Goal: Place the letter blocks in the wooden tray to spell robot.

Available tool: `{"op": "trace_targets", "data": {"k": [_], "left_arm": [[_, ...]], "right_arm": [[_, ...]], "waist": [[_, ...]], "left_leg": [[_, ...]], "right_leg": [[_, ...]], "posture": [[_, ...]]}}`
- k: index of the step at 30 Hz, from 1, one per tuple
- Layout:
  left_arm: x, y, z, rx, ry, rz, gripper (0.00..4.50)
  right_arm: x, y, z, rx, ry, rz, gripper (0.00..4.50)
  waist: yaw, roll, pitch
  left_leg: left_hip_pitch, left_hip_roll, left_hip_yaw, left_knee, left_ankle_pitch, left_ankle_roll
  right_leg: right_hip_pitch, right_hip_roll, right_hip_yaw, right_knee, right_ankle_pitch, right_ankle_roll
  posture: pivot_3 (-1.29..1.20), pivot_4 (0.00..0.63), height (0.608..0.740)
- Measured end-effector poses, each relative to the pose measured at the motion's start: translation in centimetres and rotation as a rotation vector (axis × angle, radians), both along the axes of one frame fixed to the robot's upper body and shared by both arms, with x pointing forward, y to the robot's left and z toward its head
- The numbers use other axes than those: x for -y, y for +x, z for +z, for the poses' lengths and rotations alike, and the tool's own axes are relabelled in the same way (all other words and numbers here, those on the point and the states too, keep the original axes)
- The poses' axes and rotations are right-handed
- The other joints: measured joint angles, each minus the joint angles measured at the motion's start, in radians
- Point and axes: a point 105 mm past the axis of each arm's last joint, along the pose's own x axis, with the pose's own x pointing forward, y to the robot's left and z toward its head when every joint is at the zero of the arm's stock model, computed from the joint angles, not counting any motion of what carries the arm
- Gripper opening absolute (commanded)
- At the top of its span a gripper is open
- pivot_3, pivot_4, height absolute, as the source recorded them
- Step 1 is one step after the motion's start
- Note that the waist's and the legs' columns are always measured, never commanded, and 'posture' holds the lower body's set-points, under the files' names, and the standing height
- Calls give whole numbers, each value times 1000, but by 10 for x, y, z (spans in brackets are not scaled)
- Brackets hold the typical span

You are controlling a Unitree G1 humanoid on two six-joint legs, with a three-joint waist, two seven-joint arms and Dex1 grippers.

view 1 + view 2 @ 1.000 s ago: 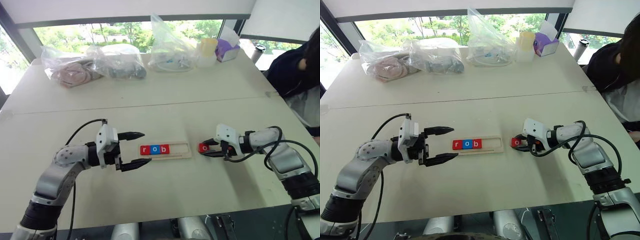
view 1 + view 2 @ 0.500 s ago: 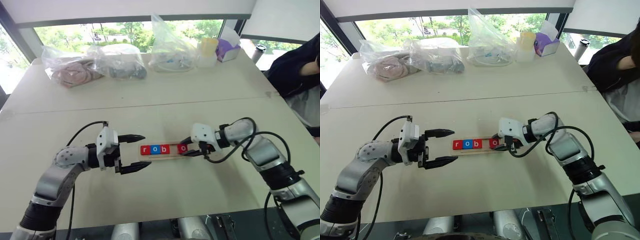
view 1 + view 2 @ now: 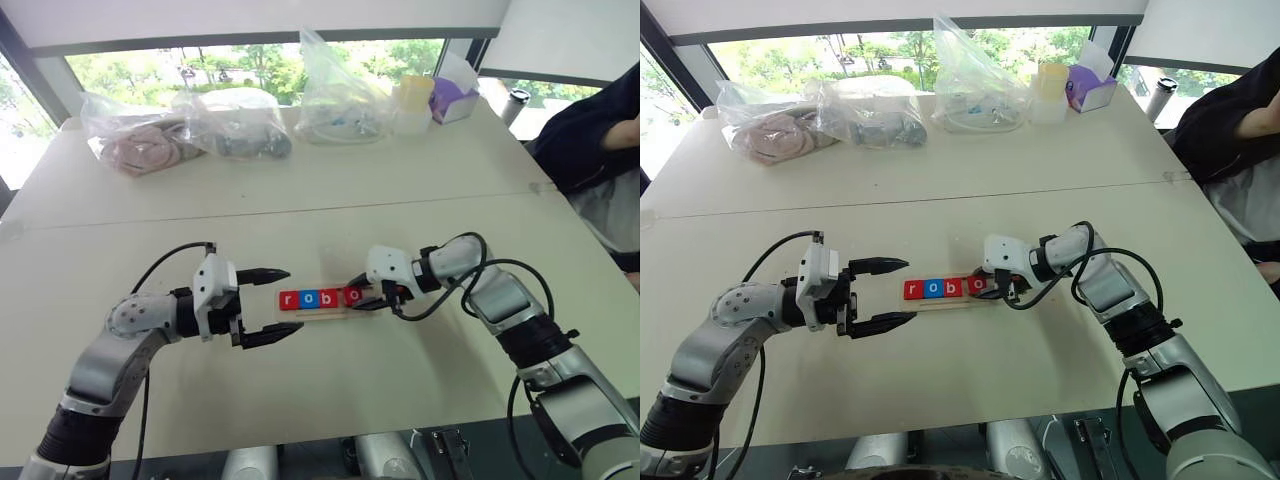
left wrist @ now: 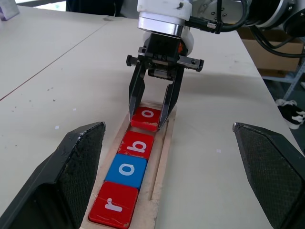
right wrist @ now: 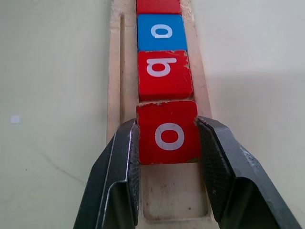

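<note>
We see the wooden tray (image 3: 330, 302) lying lengthwise on the pale table (image 3: 300, 200), between the two arms. Three letter blocks sit in it side by side: a red "r" block (image 4: 114, 205) at the end nearest the left gripper (image 3: 272, 305), then a blue "o" block (image 4: 127, 170), then a red "b" block (image 4: 137, 144). The three touch edge to edge.

The right gripper (image 4: 149, 116) is clamped on a fourth tile, a red "o" block (image 5: 168, 132), with one black finger pressed against each side of it. This block is over the tray's channel, right up against the "b"; in the left wrist view its near edge looks tilted up slightly, so we cannot tell whether it lies flat on the tray floor. Beyond it the tray's last slot (image 5: 174, 195) is bare wood.

The left gripper hangs just off the "r" end of the tray, pointing along it, jaws spread wide and holding nothing.

At the far edge of the table we see clear plastic bags (image 3: 230, 120), a yellowish cup (image 3: 416, 95) and a purple tissue box (image 3: 455, 100). A person in dark clothing (image 3: 600, 130) sits at the table's right side
</note>
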Motion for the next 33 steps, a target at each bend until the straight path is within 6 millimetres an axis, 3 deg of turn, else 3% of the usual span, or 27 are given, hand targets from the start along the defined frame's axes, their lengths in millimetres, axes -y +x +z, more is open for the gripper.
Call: {"op": "trace_targets", "data": {"k": [10,17,26,29,33], "left_arm": [[0,1,0,-3,4,9,4500],[0,1,0,-2,1,10,4500],[1,1,0,-3,-2,10,4500],[1,1,0,-3,-3,10,4500],[2,0,0,-4,-6,4,4500]], "right_arm": [[-1,1,0,6,-2,1,1179],[-3,0,0,4,5,5,4439],[0,5,7,20,22,-39,4439],[11,13,20,55,53,-106,4439],[42,29,47,141,113,-313,4439]], "waist": [[0,0,0],[0,0,0],[0,0,0],[1,0,0],[2,0,0]], "left_leg": [[0,0,0,0,0,0],[0,0,0,0,0,0],[0,0,0,0,0,0],[0,0,0,0,0,0],[0,0,0,0,0,0]], "right_leg": [[0,0,0,0,0,0],[0,0,0,0,0,0],[0,0,0,0,0,0],[0,0,0,0,0,0],[0,0,0,0,0,0]], "posture": [[0,150,740],[0,150,740],[0,150,740],[0,150,740],[0,150,740]]}}
